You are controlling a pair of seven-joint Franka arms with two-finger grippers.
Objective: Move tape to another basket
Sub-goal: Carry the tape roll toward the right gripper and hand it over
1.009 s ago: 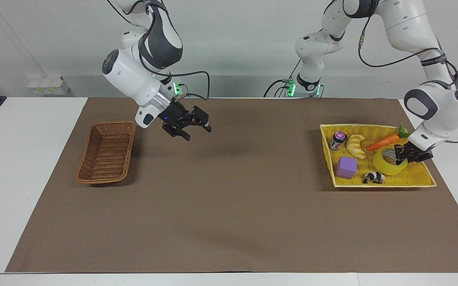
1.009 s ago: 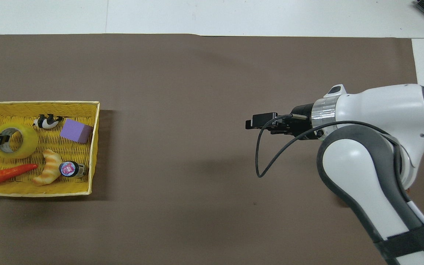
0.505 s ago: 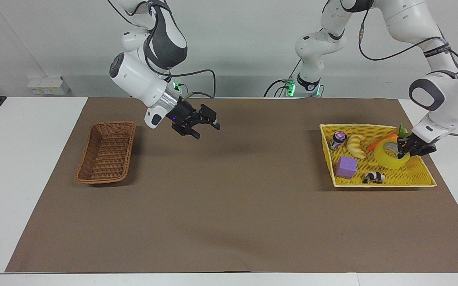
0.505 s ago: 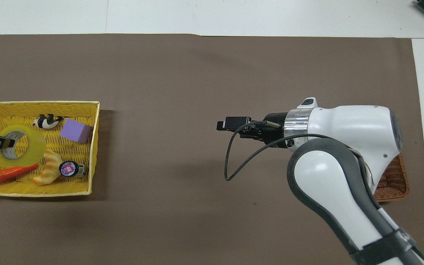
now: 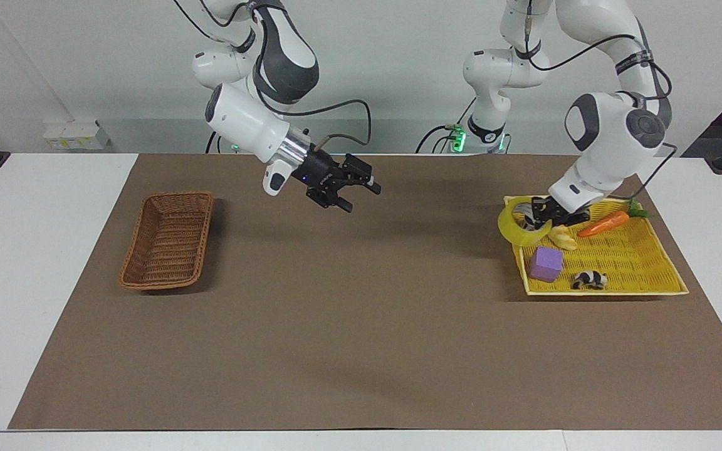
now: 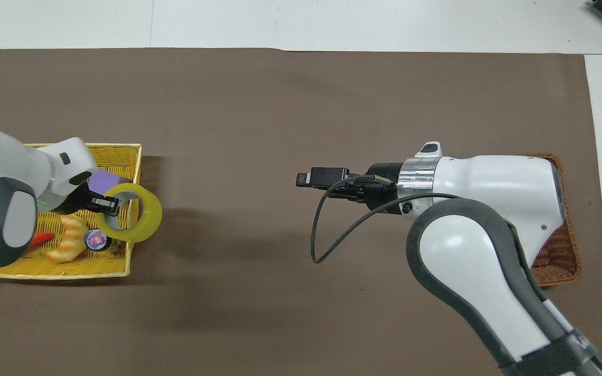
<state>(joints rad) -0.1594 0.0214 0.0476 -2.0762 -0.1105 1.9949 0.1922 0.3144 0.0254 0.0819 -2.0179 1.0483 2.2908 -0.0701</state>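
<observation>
My left gripper (image 5: 541,216) is shut on the rim of the yellow tape roll (image 5: 511,228) and holds it in the air over the yellow tray's edge toward the table's middle. The tape (image 6: 149,219) and left gripper (image 6: 106,204) also show in the overhead view. The brown wicker basket (image 5: 170,241) stands empty at the right arm's end; in the overhead view the right arm hides part of this basket (image 6: 559,250). My right gripper (image 5: 351,191) is open and empty, in the air over the mat between basket and tray; it also shows from above (image 6: 315,178).
The yellow woven tray (image 5: 605,292) holds a carrot (image 5: 602,223), a pale croissant toy (image 5: 563,238), a purple cube (image 5: 547,264) and a black-and-white toy (image 5: 588,279). A small jar (image 6: 97,239) lies by the croissant. A brown mat (image 5: 361,326) covers the table.
My left gripper has lifted the tape off the tray floor and carried it over the tray's edge toward the table's middle. My right gripper has moved away from the wicker basket toward the middle.
</observation>
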